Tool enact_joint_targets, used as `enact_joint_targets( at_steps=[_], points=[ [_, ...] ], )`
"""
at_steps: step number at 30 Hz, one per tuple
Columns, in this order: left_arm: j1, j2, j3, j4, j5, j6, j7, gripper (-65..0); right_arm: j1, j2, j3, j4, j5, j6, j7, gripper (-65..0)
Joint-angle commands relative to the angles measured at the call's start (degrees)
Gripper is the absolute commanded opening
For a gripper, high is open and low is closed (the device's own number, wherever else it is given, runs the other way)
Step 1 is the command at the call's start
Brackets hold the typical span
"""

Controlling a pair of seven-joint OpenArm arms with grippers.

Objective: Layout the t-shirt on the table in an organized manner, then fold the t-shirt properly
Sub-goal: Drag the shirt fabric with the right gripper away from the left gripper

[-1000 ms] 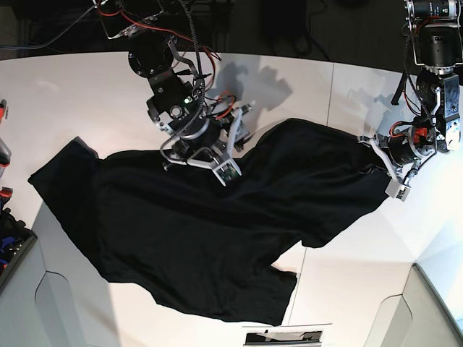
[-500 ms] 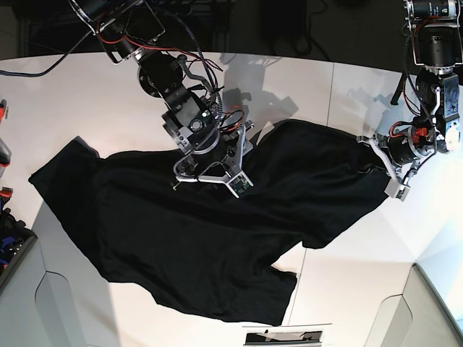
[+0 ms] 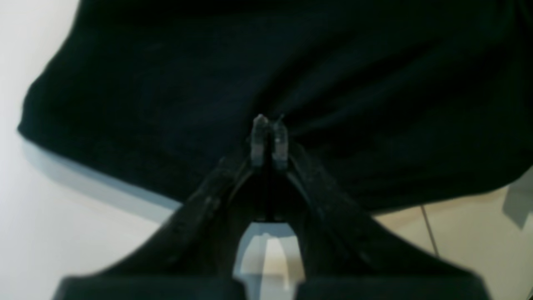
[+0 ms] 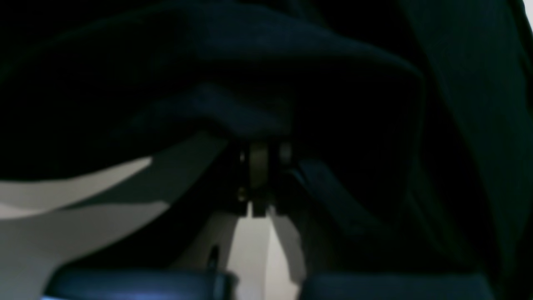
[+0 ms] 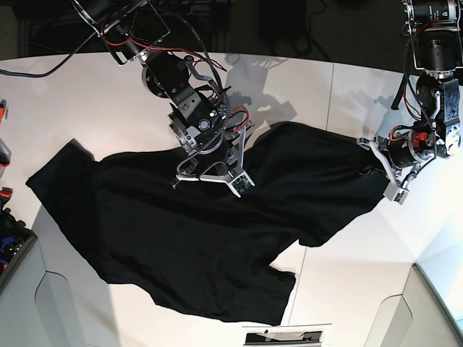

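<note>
Both your grippers pinch the big black cloth t-shirt (image 5: 181, 238): right gripper (image 5: 211, 168) mid top edge, left gripper (image 5: 376, 160) at the end, shirt's long axis running between them.

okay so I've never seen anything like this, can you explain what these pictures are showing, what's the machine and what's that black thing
It is a robot with two arms, seen from overhead in one picture; the other two come from small cameras on its wrists. A black t-shirt lies crumpled on a white table. The left gripper, on the right of the overhead picture, has its fingers closed, pinching the shirt's edge. The right gripper, near the middle, has its fingers closed too, on a fold of cloth.
</note>
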Motion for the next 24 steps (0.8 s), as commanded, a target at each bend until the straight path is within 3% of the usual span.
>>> enact_joint_targets(
  at_steps=[1, 7, 15, 18, 24],
  points=[
    [-1.1, -1.0, -0.3, 0.6, 0.7, -0.2, -0.3, -63.5, 0.2, 0.1, 0.2, 2.6, 0.2, 0.7, -0.9, -65.0],
    [-1.1, -1.0, -0.3, 0.6, 2.4, -0.2, -0.4, -63.5, -3.5, 0.3, 0.2, 16.4, 5.2, 2.4, -5.5, -65.0],
    [-1.1, -1.0, -0.3, 0.6, 4.9, -0.2, -1.3, -63.5, -12.6, 0.4, 0.0, 28.9, 5.9, 3.1, -7.1, -65.0],
    [-1.2, -1.3, -0.3, 0.6, 5.3, -0.2, -2.2, -63.5, -14.8, 0.5, 0.0, 31.1, 5.9, 5.5, -9.6, -65.0],
    [-1.4, -1.3, -0.3, 0.6, 5.5, -0.2, -2.3, -63.5, -18.0, 4.1, -0.1, 33.5, 6.3, 6.3, -9.7, -65.0]
  ],
)
